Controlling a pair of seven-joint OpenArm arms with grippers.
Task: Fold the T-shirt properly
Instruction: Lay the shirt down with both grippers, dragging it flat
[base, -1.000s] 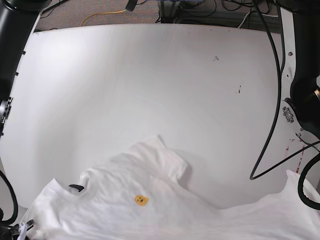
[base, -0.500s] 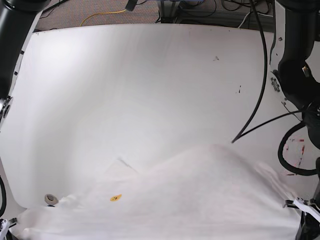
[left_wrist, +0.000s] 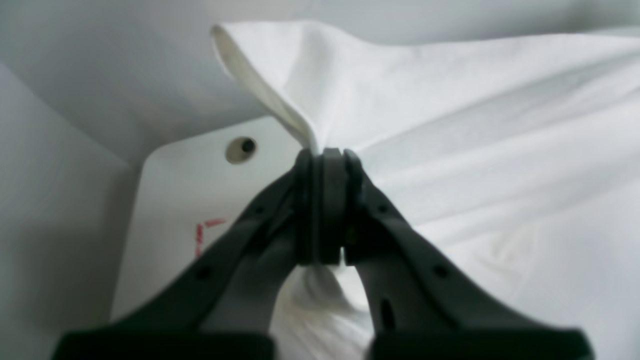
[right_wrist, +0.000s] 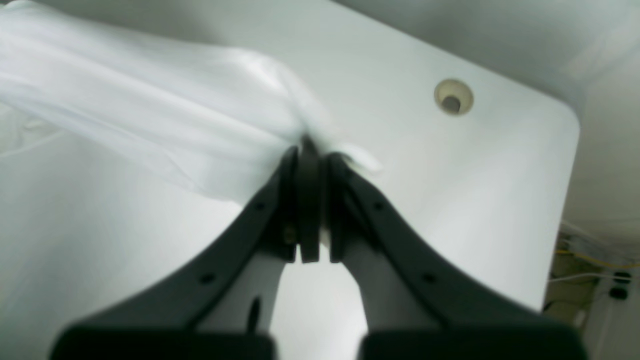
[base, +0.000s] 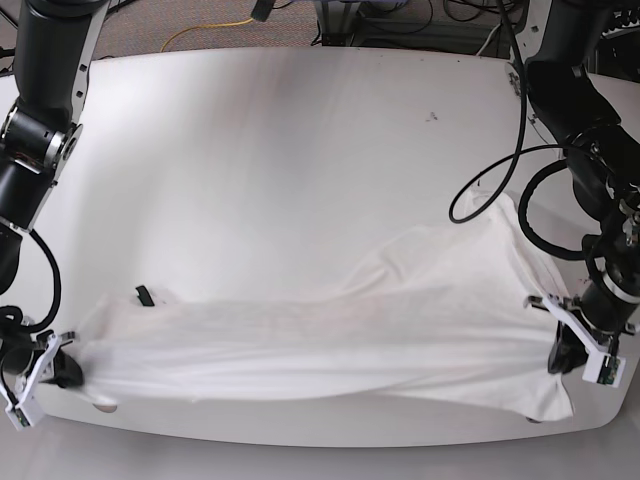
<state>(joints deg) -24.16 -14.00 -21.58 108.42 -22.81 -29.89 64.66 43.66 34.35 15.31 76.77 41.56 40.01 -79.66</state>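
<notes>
The left end effector (left_wrist: 324, 205) is clenched on a bunched corner of the T-shirt (left_wrist: 475, 165), its two dark fingers pressed together with white cloth pinched between them; a flap of the fabric stands up just past the fingertips and the rest of the garment spreads away to the right in that wrist view, while more cloth hangs gathered beneath the fingers. The right end effector (right_wrist: 307, 200) is likewise clamped on the T-shirt (right_wrist: 150, 125), gripping a thin edge of the cloth, which streams off to the upper left, blurred, above the white desk (right_wrist: 450, 200). A small round hole (right_wrist: 453, 97) in the desk lies beyond the tips near the rounded corner. In the base view the right end effector (base: 55, 368) sits at the near left edge of the desk (base: 300, 150) and the left end effector (base: 570, 345) at the near right edge, and the T-shirt (base: 330, 335) is stretched between them as a wide white band along the front of the desk, taut along its lower edge and rising in a soft hump toward the right. A small dark tag (base: 146, 295) shows at the cloth's upper left edge. Beyond the garment the desk is bare white with a few small dark specks (base: 432, 117), and black cables (base: 500, 175) loop down beside the arm on the right.
</notes>
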